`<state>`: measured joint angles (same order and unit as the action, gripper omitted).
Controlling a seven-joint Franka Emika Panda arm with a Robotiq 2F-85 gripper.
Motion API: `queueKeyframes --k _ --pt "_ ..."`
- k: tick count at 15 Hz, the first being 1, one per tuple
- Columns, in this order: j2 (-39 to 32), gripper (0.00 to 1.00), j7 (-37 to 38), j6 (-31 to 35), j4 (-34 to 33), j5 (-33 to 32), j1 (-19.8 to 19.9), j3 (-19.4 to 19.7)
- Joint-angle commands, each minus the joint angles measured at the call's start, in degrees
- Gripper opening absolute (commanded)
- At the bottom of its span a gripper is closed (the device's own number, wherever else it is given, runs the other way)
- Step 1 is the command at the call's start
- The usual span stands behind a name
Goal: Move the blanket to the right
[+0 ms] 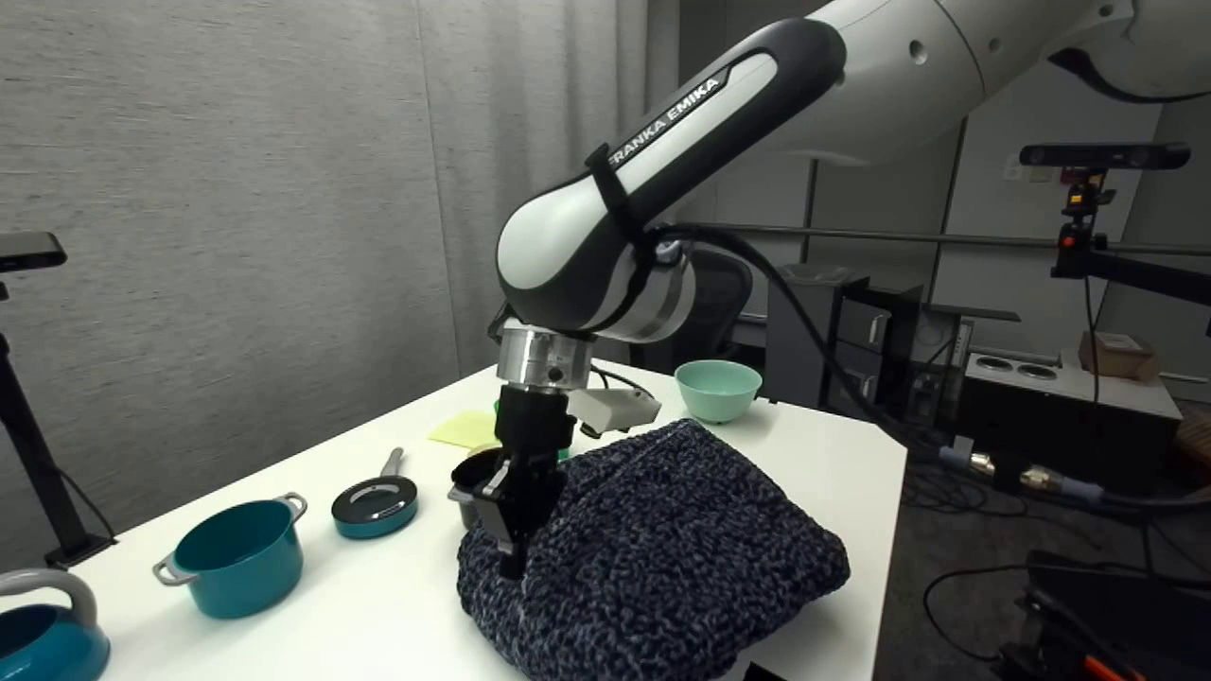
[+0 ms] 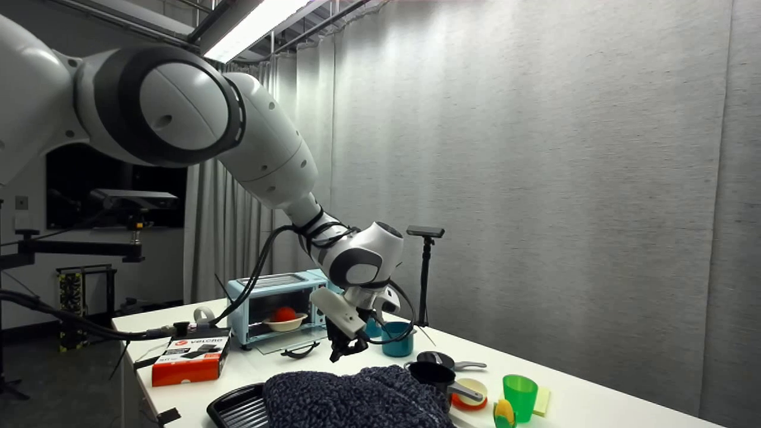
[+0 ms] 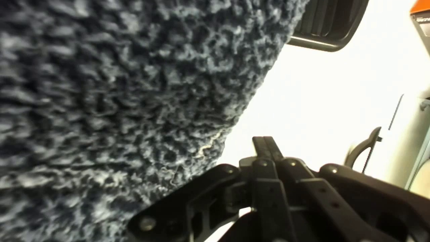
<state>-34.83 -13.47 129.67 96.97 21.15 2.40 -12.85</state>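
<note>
seen from here, the blanket (image 1: 662, 558), lying on the table (image 1: 397, 605) at three o'clock from the closed, empty gripper (image 1: 513, 566), seems soft, limp, not heavy, so i would pinch its nine-o'clock edge.

The arm (image 1: 899, 90) is glossy white, its rounded segments dotted with recessed screw holes (image 1: 918, 51). In the upper middle of an exterior view, a white panel (image 1: 710, 112) has a dark border lettered "FRANKA EMIKA" in pale capitals; a black strap (image 1: 613, 194) wraps around lower down. A shiny silver collar (image 1: 541, 359) shows near the centre, and a thick black cable (image 1: 757, 259) runs to metal connectors (image 1: 1036, 479) at lower right. In the upper left of an exterior view, a broad charcoal ring (image 2: 126, 107) circles a pale disc (image 2: 187, 107). The hand (image 3: 263, 138) is matte black, with jointed links (image 3: 373, 191), round bolt heads (image 3: 147, 223) and slim squared fingers (image 3: 259, 146).
</note>
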Motion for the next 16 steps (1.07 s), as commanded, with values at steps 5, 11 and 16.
queueKeyframes --k 5,11,16 --pt "-12.5 0.00 4.4 0.9 -6.5 -2.8 -3.9 2.4" --pt "-10.6 0.00 13.0 4.6 -3.2 -6.5 -3.5 8.5" --pt "-9.9 0.00 21.1 5.2 -0.2 -7.5 -2.7 13.8"
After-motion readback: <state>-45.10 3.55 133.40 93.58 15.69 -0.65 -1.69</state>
